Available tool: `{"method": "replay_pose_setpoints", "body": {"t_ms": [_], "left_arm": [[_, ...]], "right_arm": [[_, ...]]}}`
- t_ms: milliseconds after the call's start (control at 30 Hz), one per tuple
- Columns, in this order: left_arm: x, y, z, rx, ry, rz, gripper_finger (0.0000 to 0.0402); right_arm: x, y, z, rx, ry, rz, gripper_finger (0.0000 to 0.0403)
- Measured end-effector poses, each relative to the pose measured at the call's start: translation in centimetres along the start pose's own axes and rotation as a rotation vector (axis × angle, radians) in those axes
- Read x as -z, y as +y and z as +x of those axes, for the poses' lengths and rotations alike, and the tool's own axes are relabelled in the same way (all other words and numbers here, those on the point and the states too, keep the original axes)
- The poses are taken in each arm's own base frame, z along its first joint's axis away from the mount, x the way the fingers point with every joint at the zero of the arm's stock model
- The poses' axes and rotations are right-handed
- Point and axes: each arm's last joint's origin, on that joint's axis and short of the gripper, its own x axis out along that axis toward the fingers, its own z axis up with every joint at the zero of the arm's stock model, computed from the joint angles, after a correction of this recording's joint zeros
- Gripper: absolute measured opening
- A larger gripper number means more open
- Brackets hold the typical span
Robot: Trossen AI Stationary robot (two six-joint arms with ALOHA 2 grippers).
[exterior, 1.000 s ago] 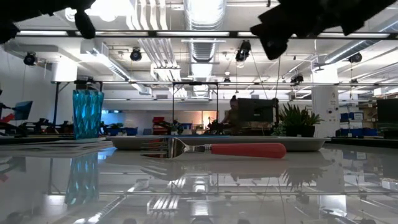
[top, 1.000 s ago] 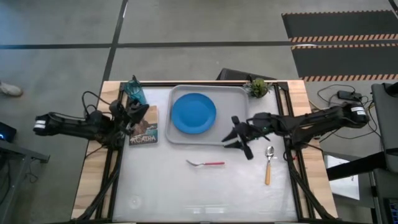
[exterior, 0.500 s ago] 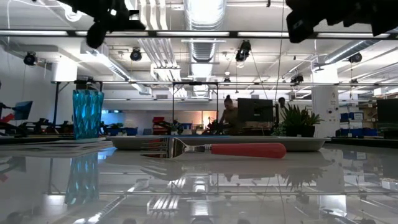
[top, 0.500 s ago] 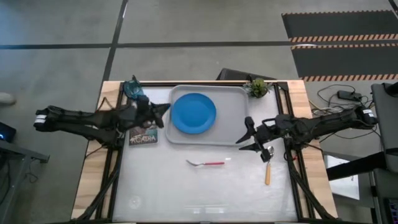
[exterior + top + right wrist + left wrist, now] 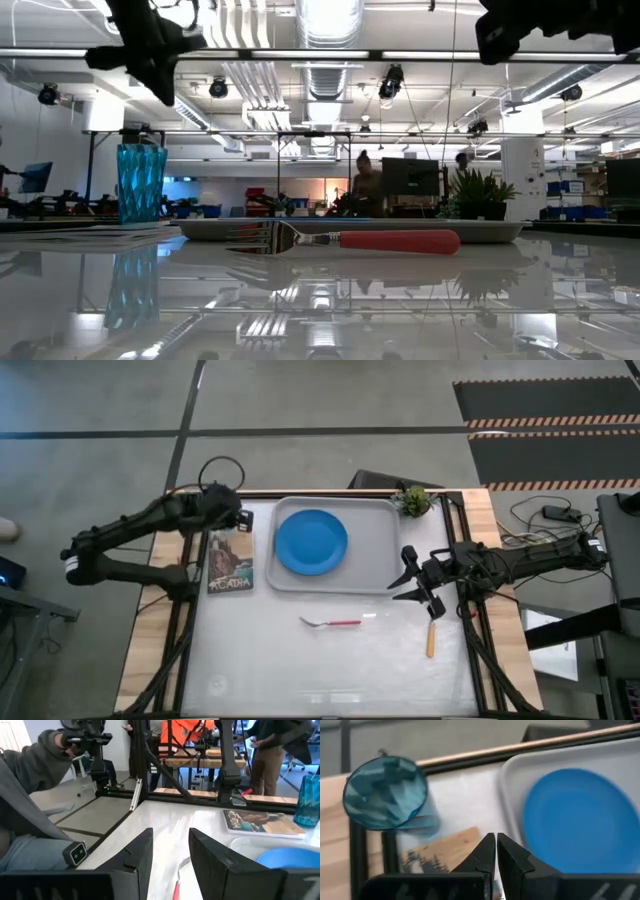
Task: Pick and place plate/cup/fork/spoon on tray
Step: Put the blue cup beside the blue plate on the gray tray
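High view puts the tray (image 5: 375, 555) at the far middle of the counter (image 5: 300, 670), with the plate (image 5: 311, 541) lying flat inside its left half. Just left of the tray lies a picture card (image 5: 230, 565) reading "ACADIA". The left hand (image 5: 238, 518) hangs over the far left corner of the counter, above the far end of that card; the cup itself is hidden under the arm from above. From the left wrist view the cup (image 5: 387, 795) stands upright on the counter beside a wooden edge, near the tray's left rim (image 5: 507, 780) and apart from it, and the left hand's two dark fingers (image 5: 482, 857) are pressed together with only a thin slit between them, gripping nothing. The plate (image 5: 580, 820) shows blue beside them.

The fork (image 5: 332, 622) lies on the counter nearer than the tray, clear of its rim, with its head to the left and its pink-red handle to the right. The spoon (image 5: 431, 634) lies on the right side of the counter, handle pointing to the near edge, its bowl under the right hand (image 5: 412, 582). That hand hovers just right of the tray's near right corner, fingers (image 5: 145, 852) spread apart and empty. A small green plant (image 5: 414, 500) sits at the tray's far right corner.

Low view shows the cup (image 5: 140, 184) upright at the left and the fork (image 5: 340, 240) lying flat in front of the tray's rim (image 5: 500, 230).
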Motion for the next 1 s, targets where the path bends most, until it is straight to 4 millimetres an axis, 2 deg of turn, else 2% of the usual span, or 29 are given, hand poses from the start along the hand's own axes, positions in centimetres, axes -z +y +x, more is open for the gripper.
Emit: {"method": "replay_pose_setpoints", "body": {"t_ms": [133,333,500,633,733,1000], "left_arm": [[-1.6,0.9,2.1,-0.049,0.087,0.008,0.0000],[-2.8,1.8,4.8,-0.109,0.189,0.045,0.0000],[-3.1,1.9,5.7,-0.133,0.214,0.068,0.0000],[-3.4,2.1,5.6,-0.132,0.211,0.101,0.0007],[-3.7,2.6,5.4,-0.144,0.198,0.105,0.0033],[-4.0,3.5,5.6,-0.251,0.163,0.095,0.0133]], "right_arm": [[0.1,0.0,0.0,-0.006,0.007,0.013,0.0114],[0.5,0.0,-0.1,-0.008,0.046,0.025,0.0114],[0.5,0.0,-0.1,-0.007,0.051,0.027,0.0114],[0.5,0.0,-0.1,-0.007,0.052,0.027,0.0114],[0.5,0.0,-0.1,-0.007,0.052,0.027,0.0114],[0.5,0.0,0.0,-0.006,0.053,0.027,0.0114]]}}
